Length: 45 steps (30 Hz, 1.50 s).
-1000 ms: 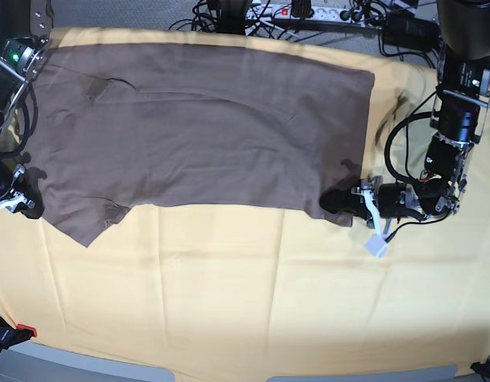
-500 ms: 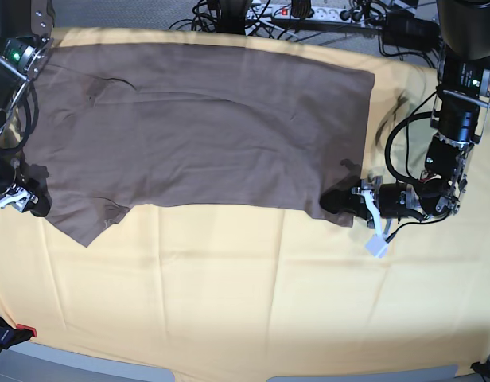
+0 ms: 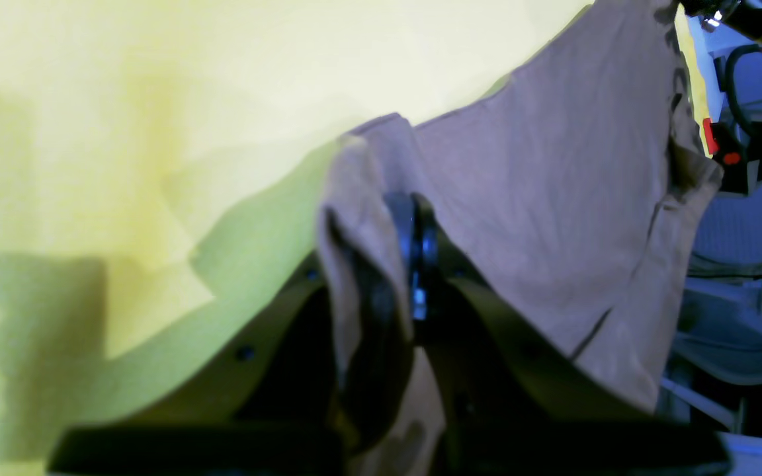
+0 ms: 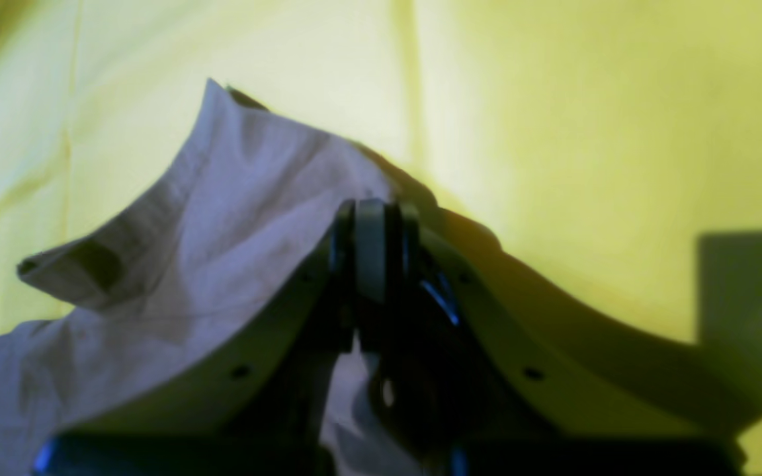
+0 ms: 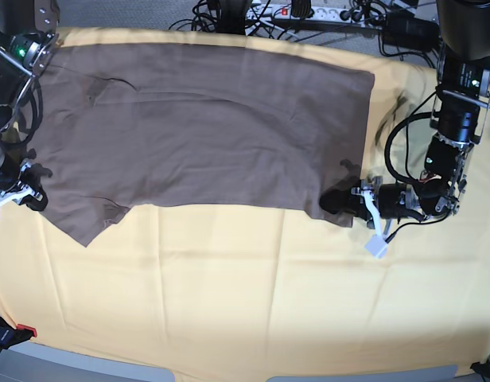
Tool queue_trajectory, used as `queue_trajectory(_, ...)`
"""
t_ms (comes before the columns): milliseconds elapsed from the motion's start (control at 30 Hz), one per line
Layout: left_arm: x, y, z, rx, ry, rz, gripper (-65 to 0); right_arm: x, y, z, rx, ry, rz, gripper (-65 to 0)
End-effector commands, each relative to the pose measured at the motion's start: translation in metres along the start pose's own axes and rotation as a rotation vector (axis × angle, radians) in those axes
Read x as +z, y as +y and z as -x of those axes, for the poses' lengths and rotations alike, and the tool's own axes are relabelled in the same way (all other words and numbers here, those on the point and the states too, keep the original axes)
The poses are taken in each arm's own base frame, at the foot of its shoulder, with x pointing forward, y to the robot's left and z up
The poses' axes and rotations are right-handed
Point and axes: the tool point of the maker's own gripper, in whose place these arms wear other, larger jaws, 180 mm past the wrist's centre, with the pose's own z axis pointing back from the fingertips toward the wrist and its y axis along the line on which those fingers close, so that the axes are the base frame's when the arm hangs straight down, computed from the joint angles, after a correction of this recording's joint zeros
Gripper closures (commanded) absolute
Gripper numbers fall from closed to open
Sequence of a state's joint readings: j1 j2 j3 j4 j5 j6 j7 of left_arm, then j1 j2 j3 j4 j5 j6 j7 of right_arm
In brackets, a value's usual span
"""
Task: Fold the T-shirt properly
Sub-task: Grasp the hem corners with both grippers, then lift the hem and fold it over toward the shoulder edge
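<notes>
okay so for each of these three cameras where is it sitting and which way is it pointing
Base: above the table, looking down on the shirt spread on the yellow cloth; both arms show, left pincer at this view's right, right pincer at its left.
Left wrist: on the left arm, looking along its pincer, shut on a shirt edge.
Right wrist: on the right arm, looking along its pincer, shut on the shirt too.
Shared: all three show shirt and yellow cloth.
</notes>
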<state>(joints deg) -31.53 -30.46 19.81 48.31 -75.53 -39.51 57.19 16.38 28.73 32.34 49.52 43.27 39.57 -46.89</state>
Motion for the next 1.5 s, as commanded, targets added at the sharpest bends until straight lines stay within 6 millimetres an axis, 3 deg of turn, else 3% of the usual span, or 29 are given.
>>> queue_trajectory(0, 0.01, -0.006, -0.032, -0.045, -0.069, 0.01, 0.0, 0.009, 0.002, -0.041, 0.034, -0.099, -0.007, 0.0)
queue_trajectory(267, 0.02, -0.009, -0.074, -0.132, -0.126, -0.03, 0.0, 0.011, 0.006, -0.078, 0.087, -0.144, 0.01, 0.0)
queue_trajectory(533, 0.021, 0.001, -0.107, -0.269, -0.212, -0.143, 0.0, 0.007, 0.005, -0.083, 0.154, -0.161, 0.048, 0.0)
queue_trajectory(800, -0.001, -0.007, -0.089, -0.259, -0.125, -0.112, 0.0, -0.013, 0.024, -0.061, 0.305, -0.015, 0.027, 0.0)
queue_trajectory(1033, 0.001, -0.026, -0.073, -0.169, -0.053, 0.008, 0.0, 0.007, 0.025, -0.075, 0.382, 0.0, 0.04, 0.0)
queue_trajectory(1133, 0.0, -0.037, -0.069, -0.157, -0.022, 0.061, 0.0, 0.016, 0.023, -0.066, 0.423, 0.03, 0.052, 0.0)
queue_trajectory(1300, 0.001, -0.037, -0.058, -0.162, 0.039, 0.058, 0.0, 0.028, 0.016, -0.046, 0.482, 0.082, 0.072, 0.0)
queue_trajectory(1467, 0.009, -0.04, -0.057, -0.14, 0.045, 0.09, 0.0, 0.035, 0.007, -0.041, 0.492, 0.105, 0.092, 0.0)
